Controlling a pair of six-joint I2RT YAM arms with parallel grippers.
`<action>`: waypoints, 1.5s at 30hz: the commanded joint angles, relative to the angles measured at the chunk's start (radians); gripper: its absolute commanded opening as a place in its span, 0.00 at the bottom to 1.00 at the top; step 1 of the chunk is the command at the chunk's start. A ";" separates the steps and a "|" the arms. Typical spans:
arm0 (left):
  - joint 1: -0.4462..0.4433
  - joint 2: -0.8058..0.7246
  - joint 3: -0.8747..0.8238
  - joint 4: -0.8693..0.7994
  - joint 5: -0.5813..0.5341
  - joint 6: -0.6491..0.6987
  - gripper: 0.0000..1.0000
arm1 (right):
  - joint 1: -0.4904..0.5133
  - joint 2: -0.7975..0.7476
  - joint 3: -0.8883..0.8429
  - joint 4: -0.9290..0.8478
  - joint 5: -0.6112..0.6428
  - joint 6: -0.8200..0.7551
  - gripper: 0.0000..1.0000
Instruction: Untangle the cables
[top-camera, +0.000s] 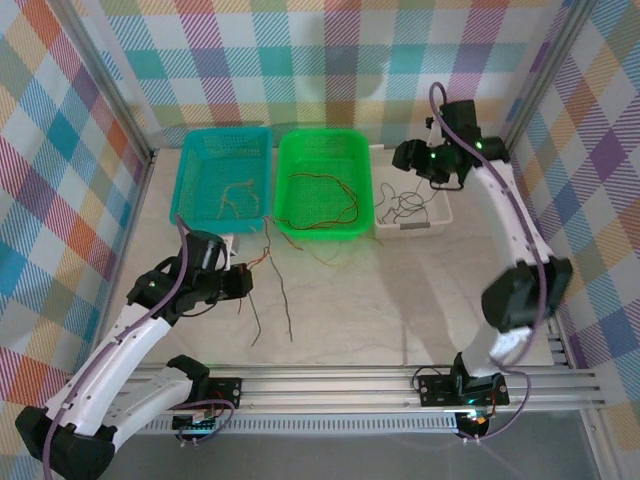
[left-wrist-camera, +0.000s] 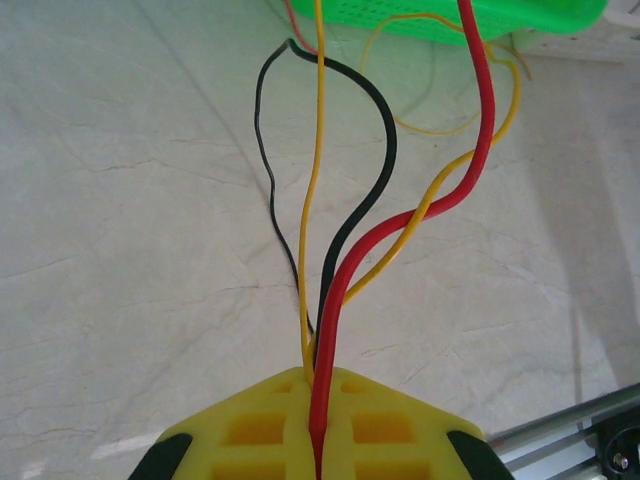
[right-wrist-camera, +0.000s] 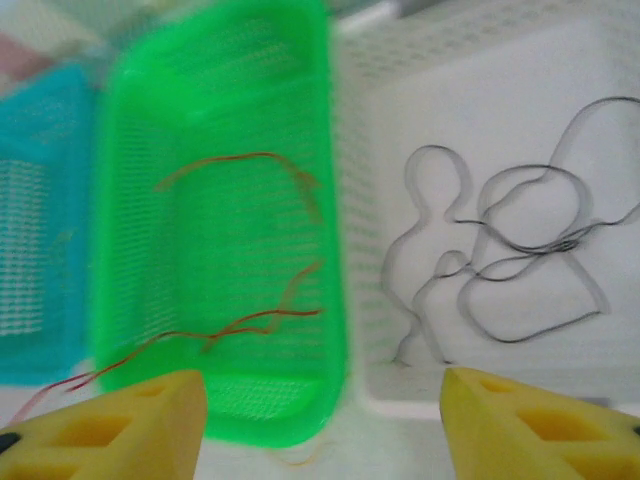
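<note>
**Left gripper (left-wrist-camera: 318, 400) anchoring a mixed bundle, right gripper (right-wrist-camera: 320, 385) empty over the baskets**
The left jaws were clamped tight on red, yellow and black cables (left-wrist-camera: 325, 330), which trailed over the worktop (top-camera: 380, 300) toward the green basket (top-camera: 325, 235), likely held so single strands could be drawn free. The right jaws stood wide apart, holding nothing, above the seam between the green basket and the white basket (right-wrist-camera: 400, 90). Red-orange cables (right-wrist-camera: 250, 320) lay in the green, dark grey cables (right-wrist-camera: 520, 240) in the white, and tan ones in the teal basket (top-camera: 190, 180). The red-yellow twist looked the main snag.
</note>
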 joint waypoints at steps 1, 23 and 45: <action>-0.049 -0.013 0.010 0.019 0.017 -0.002 0.00 | 0.085 -0.128 -0.224 0.201 -0.275 0.005 0.68; -0.367 0.026 0.001 0.135 -0.197 -0.109 0.00 | 0.593 -0.381 -0.879 0.760 -0.167 0.295 0.68; -0.420 -0.015 -0.019 0.185 -0.201 -0.135 0.00 | 0.606 -0.226 -0.936 1.018 -0.147 0.388 0.64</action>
